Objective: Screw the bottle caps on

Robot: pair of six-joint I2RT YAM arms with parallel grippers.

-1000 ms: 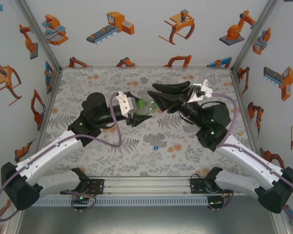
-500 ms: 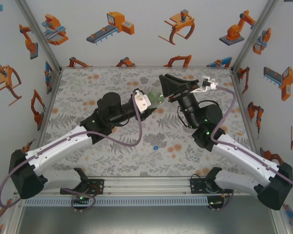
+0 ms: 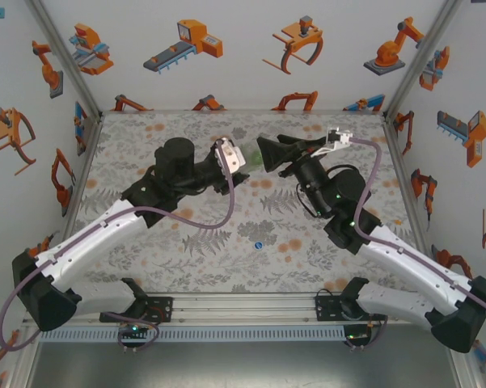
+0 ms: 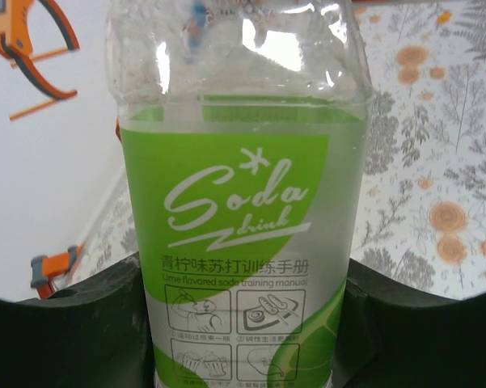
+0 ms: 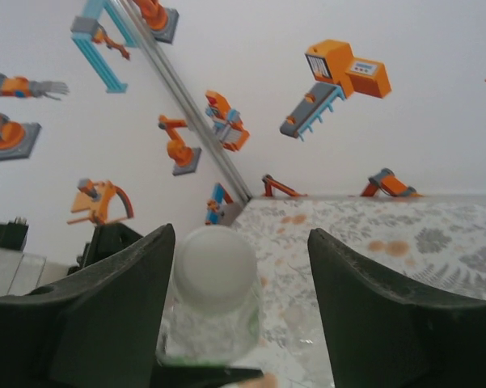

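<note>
My left gripper (image 4: pixel 243 331) is shut on the green-labelled clear bottle (image 4: pixel 243 202), its dark fingers (image 4: pixel 73 331) pressed on both sides of the body. In the top view the left gripper (image 3: pixel 239 163) holds the bottle (image 3: pixel 251 158) above the back middle of the table, neck pointing at my right gripper (image 3: pixel 268 153). In the right wrist view a white cap (image 5: pixel 217 260) sits on the bottle's neck. My right gripper (image 5: pixel 241 271) is open around it: the left finger (image 5: pixel 113 315) lies close beside the cap, the right one stands well apart.
A small blue cap (image 3: pixel 259 245) lies alone on the flowered tabletop (image 3: pixel 145 242), near the front middle. Walls with robot stickers close in the left, back and right sides. Metal corner posts (image 3: pixel 412 61) slope up at the back corners.
The left arm has carried the bottle toward the back of the table and turned its wrist. The right gripper has followed to the neck end, and its jaws now stand apart around the cap.
</note>
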